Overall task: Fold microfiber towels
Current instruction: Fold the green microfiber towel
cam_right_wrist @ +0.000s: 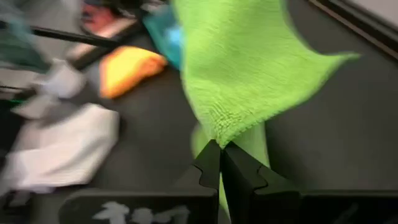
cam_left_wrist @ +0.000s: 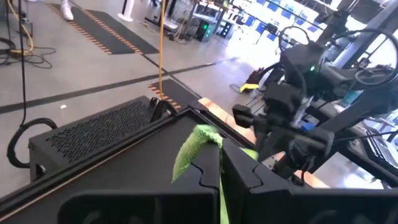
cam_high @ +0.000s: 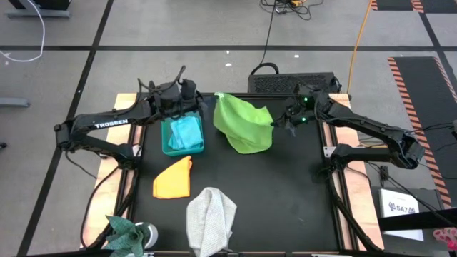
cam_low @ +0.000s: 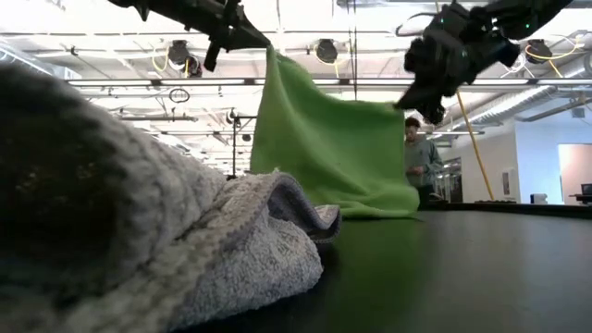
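Observation:
A lime green towel (cam_high: 245, 125) hangs spread between my two grippers over the far middle of the table. Its lower edge (cam_low: 370, 205) rests on the black table. My left gripper (cam_high: 212, 100) is shut on one upper corner, and my right gripper (cam_high: 275, 125) is shut on the other, which is held lower. A rigid teal bin (cam_high: 168, 146) holds a teal and a light blue towel (cam_high: 187, 132). An orange-yellow towel (cam_high: 173, 178) lies folded on the table. A light grey towel (cam_high: 211, 218) lies crumpled near the front edge. My left gripper pinches the green towel's upper corner (cam_left_wrist: 198, 138) between its two shut fingers; the corner sticks out past the fingertips. The towel hangs below the gripper, raised off the table at this end. My right gripper pinches the towel's other upper corner (cam_right_wrist: 217, 134) between its two shut fingers, at the cloth's edge. The cloth spreads away from the fingertips and sags toward the table.
A crumpled dark green towel lies at the table's near left corner. A black perforated box (cam_high: 293, 82) sits behind the far edge. A person (cam_low: 421, 162) stands in the room beyond the table. Bare black table (cam_high: 285, 193) lies at the near right.

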